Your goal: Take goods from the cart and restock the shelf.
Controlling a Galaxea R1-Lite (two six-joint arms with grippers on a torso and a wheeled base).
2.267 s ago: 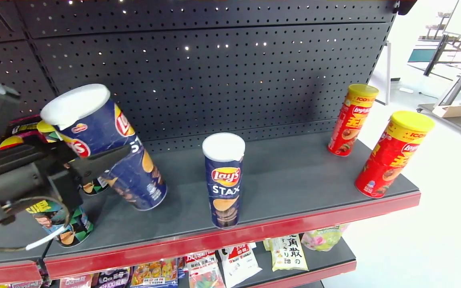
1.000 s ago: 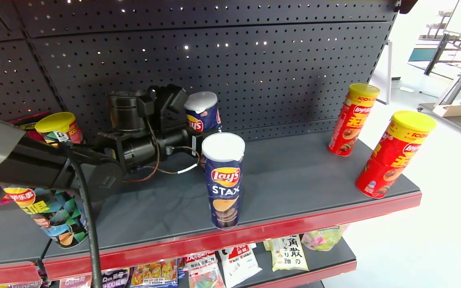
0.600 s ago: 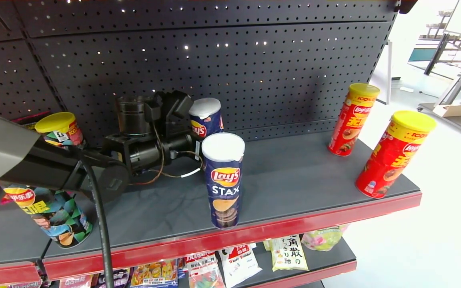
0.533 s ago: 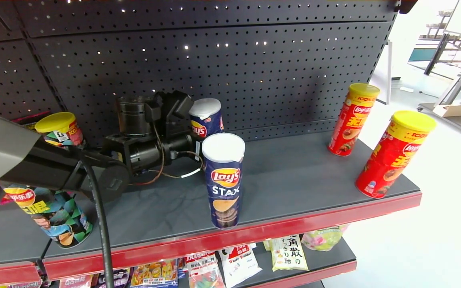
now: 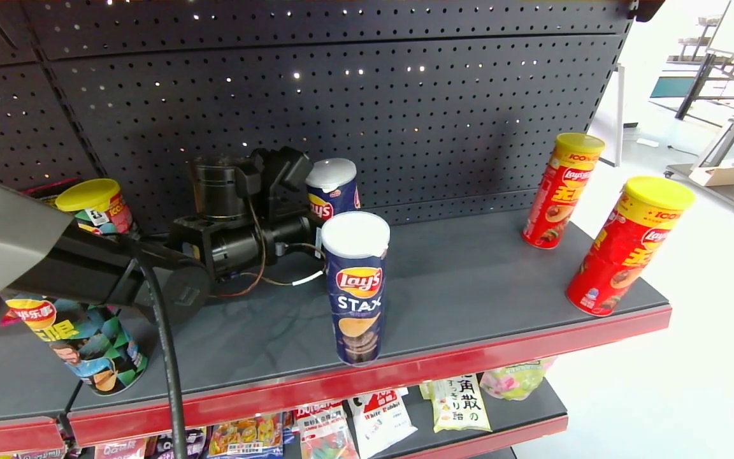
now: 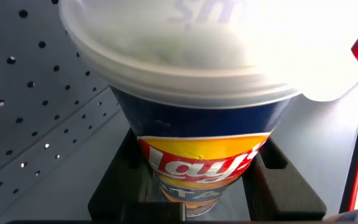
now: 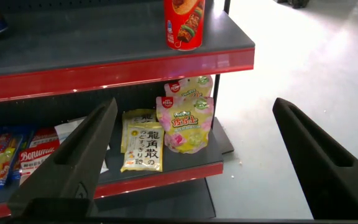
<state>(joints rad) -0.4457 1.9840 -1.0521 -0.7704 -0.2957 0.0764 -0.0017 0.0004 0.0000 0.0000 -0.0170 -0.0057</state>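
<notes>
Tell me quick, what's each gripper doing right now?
Left gripper: closed on the blue chip can at the back of the shelf.
Right gripper: open, holding nothing.

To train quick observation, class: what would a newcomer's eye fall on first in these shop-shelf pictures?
The left gripper, clamped on a dark blue cylindrical chip can with a white plastic lid at the back of the grey metal shelf, by the black pegboard wall. A matching blue can stands at the shelf's front edge. A red cylindrical can with a yellow lid stands at its back right, and a second red can at the front right corner.
</notes>
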